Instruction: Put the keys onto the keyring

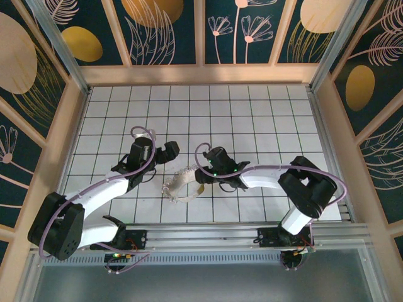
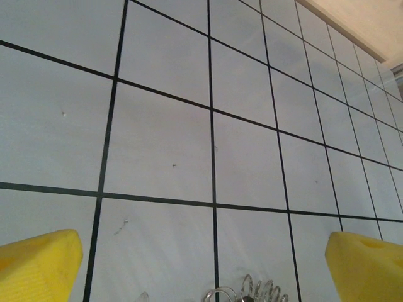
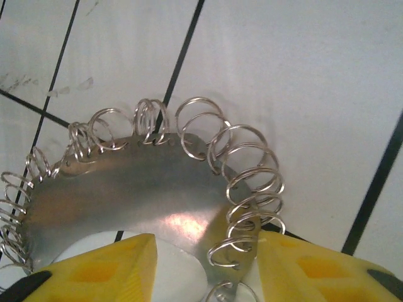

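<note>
Keyring (image 3: 145, 189) is seen at closest range from the right wrist. There it is resolved into a flat curved metal band with small wire rings threaded through holes along its outer edge. It is straddled by the right gripper (image 3: 204, 267), whose yellow fingers (image 3: 94, 274) are set part-way apart. Bare table is visible between one finger and the band, so no clamp is made out. From the left wrist, a few of the rings (image 2: 252, 292) are glimpsed at the bottom edge, just ahead of the left gripper (image 2: 203, 264), which is spread fully wide and carries nothing. From above, the keyring (image 1: 170, 189) is reduced to a whitish, lacy loop lying flat on the tiled table (image 1: 252, 113), near the middle and toward the arms' side. The right gripper (image 1: 201, 181) is placed at its right end and the left gripper (image 1: 162, 158) just beyond its upper left. The step in hand is judged to be the steadying of the band, with no key threaded as far as can be told. A firm pinch on the band is called for next, so that one ring can be presented and a key worked onto its coil. The thin rings are likely to slide if nudged sideways.
</note>
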You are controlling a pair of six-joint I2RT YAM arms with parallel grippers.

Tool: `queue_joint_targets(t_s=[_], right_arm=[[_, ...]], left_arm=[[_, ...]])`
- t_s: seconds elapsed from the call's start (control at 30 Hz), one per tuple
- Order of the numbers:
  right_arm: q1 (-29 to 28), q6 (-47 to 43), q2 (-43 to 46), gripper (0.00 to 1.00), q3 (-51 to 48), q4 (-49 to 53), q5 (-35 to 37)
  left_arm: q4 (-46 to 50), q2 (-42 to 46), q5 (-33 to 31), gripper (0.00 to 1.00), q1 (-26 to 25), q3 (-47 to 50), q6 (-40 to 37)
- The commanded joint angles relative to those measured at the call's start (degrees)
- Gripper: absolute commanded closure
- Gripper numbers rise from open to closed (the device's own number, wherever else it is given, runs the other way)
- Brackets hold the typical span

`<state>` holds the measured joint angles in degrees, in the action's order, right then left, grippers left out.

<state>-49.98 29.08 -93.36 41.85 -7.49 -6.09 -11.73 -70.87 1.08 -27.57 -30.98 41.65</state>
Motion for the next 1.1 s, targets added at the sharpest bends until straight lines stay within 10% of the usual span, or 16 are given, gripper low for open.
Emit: queue_joint_targets(t_s=[0.0,0.53,1.07], right_arm=[[1.7,1.6,4.5,0.47,-0.6,-0.4,0.5],[18.3,5.1,22.8,0.33,-10.7,2.9,3.6],[21.4,6.5,26.1,0.3,-15.2,2.4,4.2]], left_arm=[[0.5,2.5,3.6,0.02,-1.3,-0.2,-3.1],[15.3,-4.9,2.1,0.33,-21.9,-9.6,-18.7],[24.7,-20.1,-0.9,0.65,-28.5,-21.7,-27.5]])
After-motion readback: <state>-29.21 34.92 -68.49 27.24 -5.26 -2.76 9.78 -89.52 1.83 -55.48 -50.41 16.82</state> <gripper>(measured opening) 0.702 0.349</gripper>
